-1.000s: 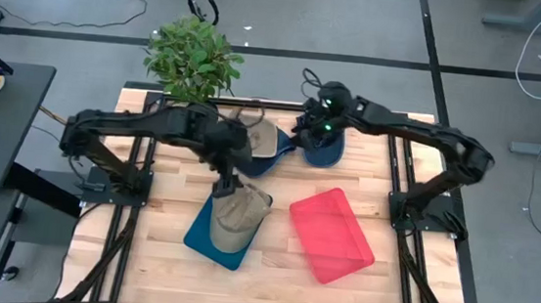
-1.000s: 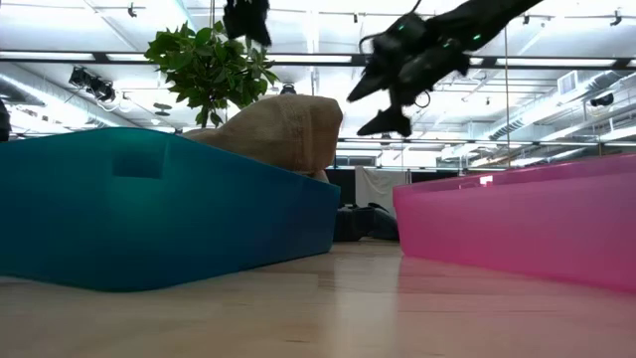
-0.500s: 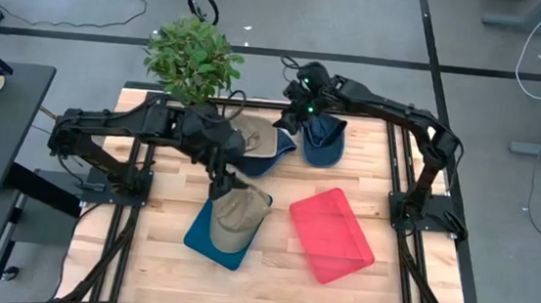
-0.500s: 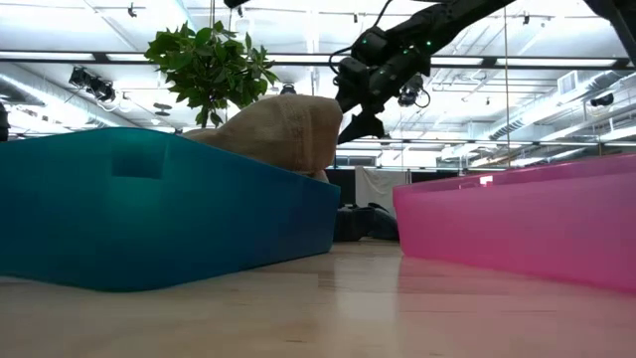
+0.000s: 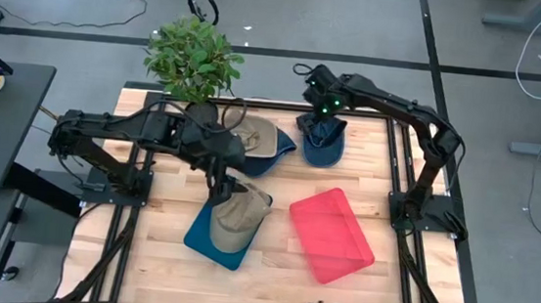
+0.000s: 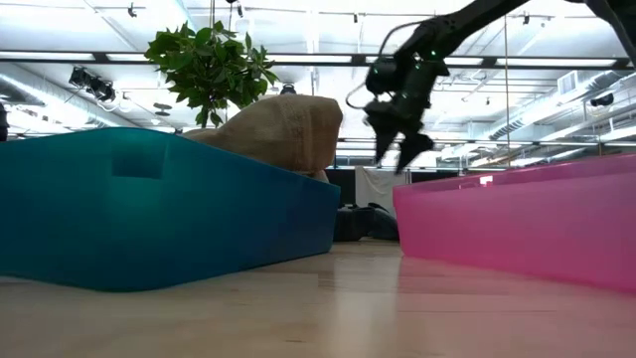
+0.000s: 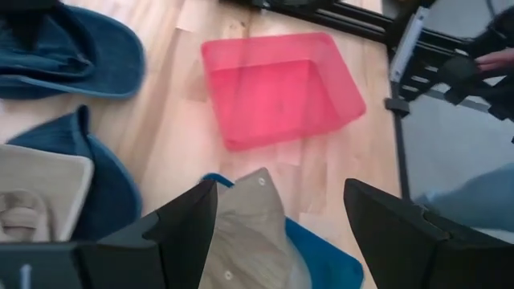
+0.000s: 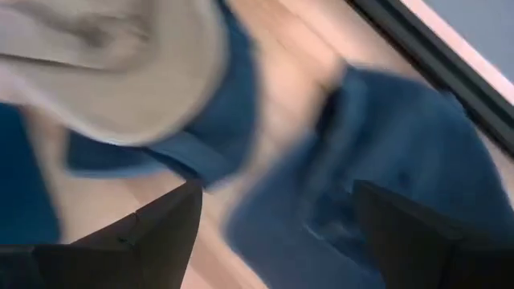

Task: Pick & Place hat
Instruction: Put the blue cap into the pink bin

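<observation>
Status | right end effector (image 5: 315, 117) fingers apart, above navy hat (image 5: 324, 142) at table (image 5: 387, 279) back | left end effector (image 5: 225, 181) fingers apart, over tan hat (image 5: 235, 217) in blue bin (image 5: 202, 240) | pink bin (image 5: 332, 235) beside it

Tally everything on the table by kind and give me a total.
Tan hats: 2
Blue hats: 2
Bins: 2, blue bin, pink bin
Total: 6
</observation>
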